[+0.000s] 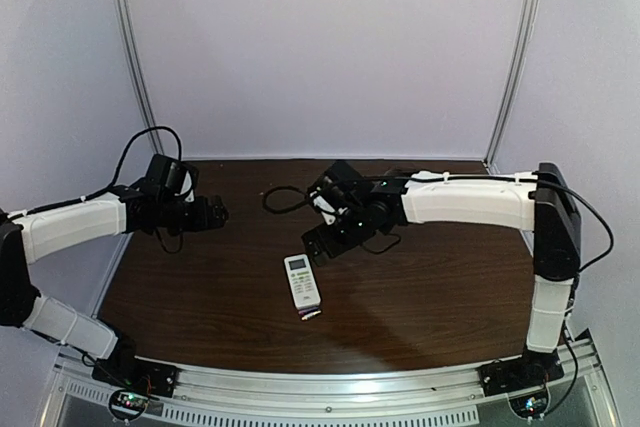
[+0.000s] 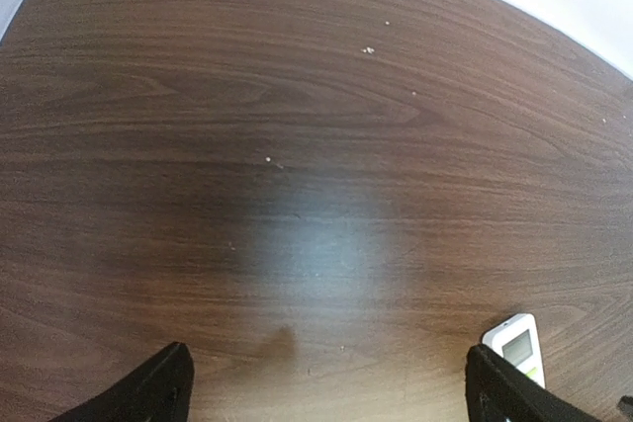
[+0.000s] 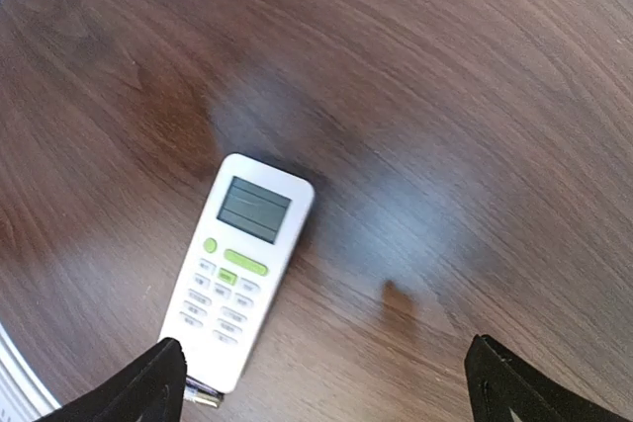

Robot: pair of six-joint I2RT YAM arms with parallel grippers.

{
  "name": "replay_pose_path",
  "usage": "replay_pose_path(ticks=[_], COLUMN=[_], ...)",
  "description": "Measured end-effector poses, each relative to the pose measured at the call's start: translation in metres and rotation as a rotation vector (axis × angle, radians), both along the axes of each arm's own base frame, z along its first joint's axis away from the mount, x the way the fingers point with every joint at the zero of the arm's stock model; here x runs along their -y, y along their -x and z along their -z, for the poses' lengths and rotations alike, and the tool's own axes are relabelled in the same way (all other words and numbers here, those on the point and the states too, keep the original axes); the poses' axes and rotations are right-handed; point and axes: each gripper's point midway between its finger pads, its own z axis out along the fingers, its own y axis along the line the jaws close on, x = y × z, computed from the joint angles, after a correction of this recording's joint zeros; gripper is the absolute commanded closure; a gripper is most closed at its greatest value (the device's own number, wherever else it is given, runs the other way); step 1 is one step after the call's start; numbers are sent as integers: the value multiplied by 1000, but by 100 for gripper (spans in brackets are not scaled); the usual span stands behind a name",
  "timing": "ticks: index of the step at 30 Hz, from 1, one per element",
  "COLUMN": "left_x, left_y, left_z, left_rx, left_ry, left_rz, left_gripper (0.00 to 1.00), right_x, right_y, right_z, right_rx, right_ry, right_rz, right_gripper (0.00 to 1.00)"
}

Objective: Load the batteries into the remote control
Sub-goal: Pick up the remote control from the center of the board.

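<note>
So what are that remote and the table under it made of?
The remote looks like white moulded plastic, smooth with a slight sheen. Its buttons could be rubber or plastic, a few of them green, and the display is a greyish, glassy-looking panel. The table is probably dark wood-grain laminate or veneer: the grain runs very evenly and the surface throws back a soft pale glare.

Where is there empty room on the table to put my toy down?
The biggest bare patch is right of the remote control, out to the right edge of the table. Another lies left of it, below the left tool. It is crowded at the remote's near end, where the batteries lie, and under the right tool.
</note>
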Motion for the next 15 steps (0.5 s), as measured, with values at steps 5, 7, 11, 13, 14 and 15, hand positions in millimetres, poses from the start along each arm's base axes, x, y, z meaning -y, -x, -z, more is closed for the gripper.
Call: replay_pose_path(ticks=[5, 7, 11, 13, 14, 15], left_x=[-7, -8, -11, -13, -14, -15], left_y=[5, 5, 7, 8, 9, 10], left_z=[0, -1, -1, -1, 0, 1], left_rx=[0, 3, 6, 7, 7, 6], left_ry=[1, 1, -1, -2, -4, -6], left_rz=[-25, -29, -41, -49, -54, -60], left_gripper=[2, 3, 3, 3, 2, 3], right_x=[-42, -54, -67, -67, -67, -67], right_y=[13, 16, 25, 27, 26, 26], right_z=[29, 40, 58, 63, 64, 64], right_rx=[-10, -15, -36, -47, -49, -51], right_ry=[76, 99, 136, 149, 153, 157], right_rz=[-40, -47, -61, -53, -48, -45], right_gripper=[0, 0, 0, 0, 0, 0])
